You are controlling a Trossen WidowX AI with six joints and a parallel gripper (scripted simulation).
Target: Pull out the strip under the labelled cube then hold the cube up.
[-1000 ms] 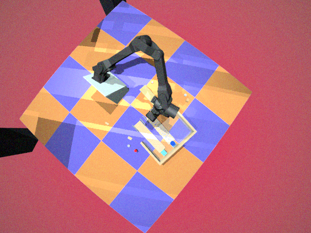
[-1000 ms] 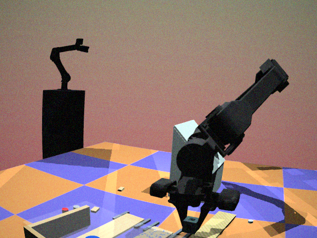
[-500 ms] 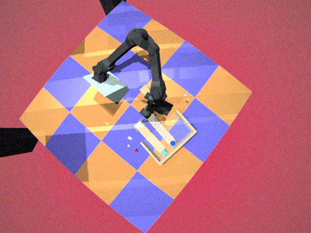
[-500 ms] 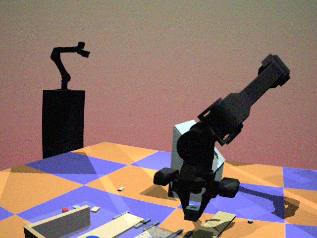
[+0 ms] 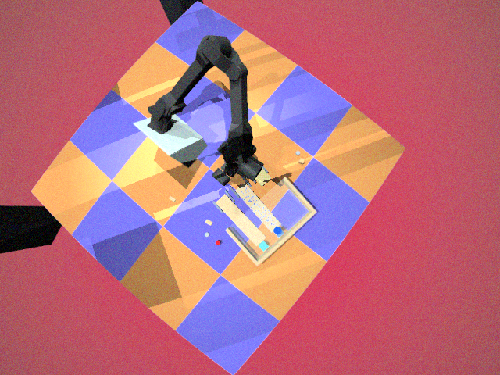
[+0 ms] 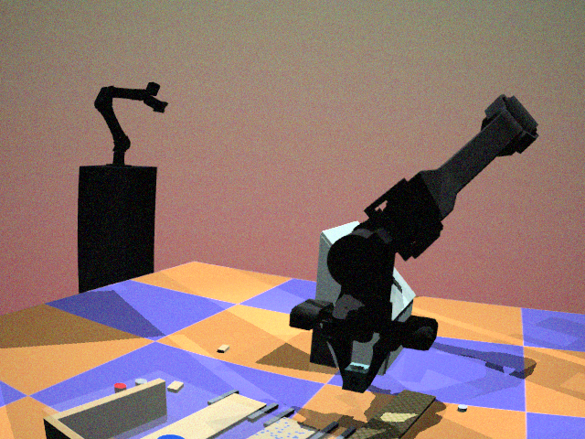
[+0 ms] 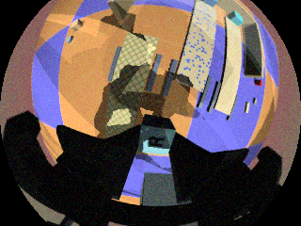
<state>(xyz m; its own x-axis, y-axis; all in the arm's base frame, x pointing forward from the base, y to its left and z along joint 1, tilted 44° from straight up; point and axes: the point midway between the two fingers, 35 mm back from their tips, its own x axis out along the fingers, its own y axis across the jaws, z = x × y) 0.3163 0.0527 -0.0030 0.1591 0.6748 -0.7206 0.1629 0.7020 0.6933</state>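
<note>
The labelled cube (image 6: 357, 367) (image 7: 155, 141) is pale cyan with a dark R. My gripper (image 5: 241, 177) is shut on it and holds it above the table; in the top view the cube is hidden by the gripper. The crosshatched strip (image 5: 262, 176) (image 6: 409, 401) (image 7: 141, 44) lies below and beside the gripper, outside the pale frame, with nothing seen on its visible part. The speckled strip (image 5: 254, 203) (image 6: 283, 427) (image 7: 198, 47) and the plain strip (image 5: 240, 218) (image 6: 227, 412) (image 7: 232, 61) lie side by side, partly inside the frame.
A cyan cube (image 5: 263, 245) (image 7: 235, 18) sits at the plain strip's far end; a blue round piece (image 5: 277, 230) is at the speckled strip's. The pale frame (image 5: 301, 225) borders them. Grey rails (image 7: 154, 72) flank the strips. Small bits and a red piece (image 5: 218, 242) (image 6: 120, 387) lie around.
</note>
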